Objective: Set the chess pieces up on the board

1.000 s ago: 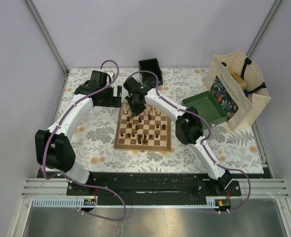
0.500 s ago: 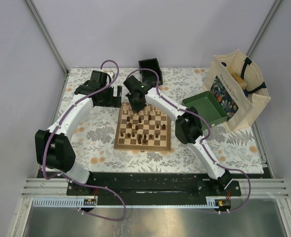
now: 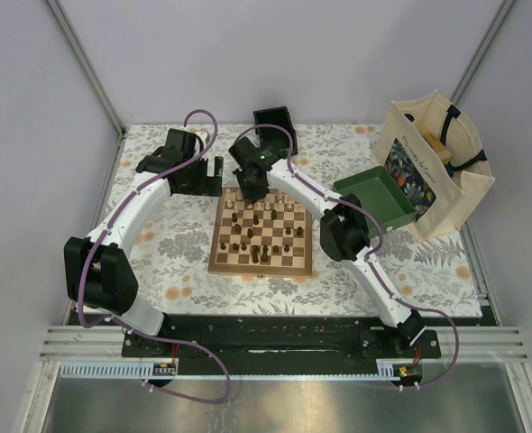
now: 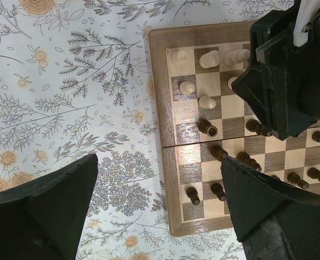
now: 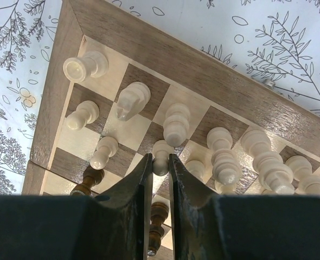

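Observation:
The board (image 3: 221, 263) lies mid-table with cream chess pieces (image 3: 288, 206) along its far rows and dark ones (image 3: 248, 248) scattered nearer. My right gripper (image 3: 251, 194) hovers over the far left part of the board. In the right wrist view the gripper (image 5: 160, 165) is shut on a cream pawn (image 5: 161, 157) held over the second row, beside a cream rook (image 5: 84, 66), knight (image 5: 132, 100) and bishop (image 5: 176, 124). I cannot tell if the pawn touches the board. My left gripper (image 4: 157, 211) is open and empty above the board's left border (image 4: 161, 97).
A green tray (image 3: 377, 194) and a tote bag (image 3: 437, 162) stand right of the board. A small black box (image 3: 275, 126) sits at the back. Dark pieces (image 4: 206, 127) stand close to the cream rows. The floral cloth (image 4: 68, 108) lies left of the board.
My right gripper has shifted slightly toward the far edge of the board with the cream pawn in it. The left arm has not moved.

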Robot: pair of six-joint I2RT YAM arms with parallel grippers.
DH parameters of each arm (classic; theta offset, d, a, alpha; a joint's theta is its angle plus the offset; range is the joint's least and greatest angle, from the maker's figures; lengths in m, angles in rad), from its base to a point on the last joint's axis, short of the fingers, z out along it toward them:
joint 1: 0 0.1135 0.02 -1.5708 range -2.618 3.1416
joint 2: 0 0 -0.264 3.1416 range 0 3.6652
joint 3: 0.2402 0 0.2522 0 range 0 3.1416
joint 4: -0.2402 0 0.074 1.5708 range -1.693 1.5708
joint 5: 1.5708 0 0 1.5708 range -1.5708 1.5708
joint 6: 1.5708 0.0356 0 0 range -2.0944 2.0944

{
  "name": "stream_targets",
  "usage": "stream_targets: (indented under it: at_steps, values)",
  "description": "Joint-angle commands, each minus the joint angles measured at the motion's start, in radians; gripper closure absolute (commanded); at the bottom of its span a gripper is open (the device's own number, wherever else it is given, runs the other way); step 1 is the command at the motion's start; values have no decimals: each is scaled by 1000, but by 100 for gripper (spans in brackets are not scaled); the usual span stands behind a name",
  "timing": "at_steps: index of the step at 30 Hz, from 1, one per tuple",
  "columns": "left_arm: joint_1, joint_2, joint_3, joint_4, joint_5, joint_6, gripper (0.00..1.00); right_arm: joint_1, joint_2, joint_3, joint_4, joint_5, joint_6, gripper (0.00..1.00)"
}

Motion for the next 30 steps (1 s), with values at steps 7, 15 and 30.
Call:
stream_targets:
  at_steps: [7, 15, 30]
  values:
    - [4, -33, -3, 37, 12, 1, 1, -8, 6, 52, 18, -14, 6, 68]
    - [6, -19, -3, 41, 54, 7, 9, -8, -72, 69, 28, -33, 8, 64]
    - [-2, 78, 30, 55, 184, -19, 45, -39, -396, -204, 98, -22, -15, 63]
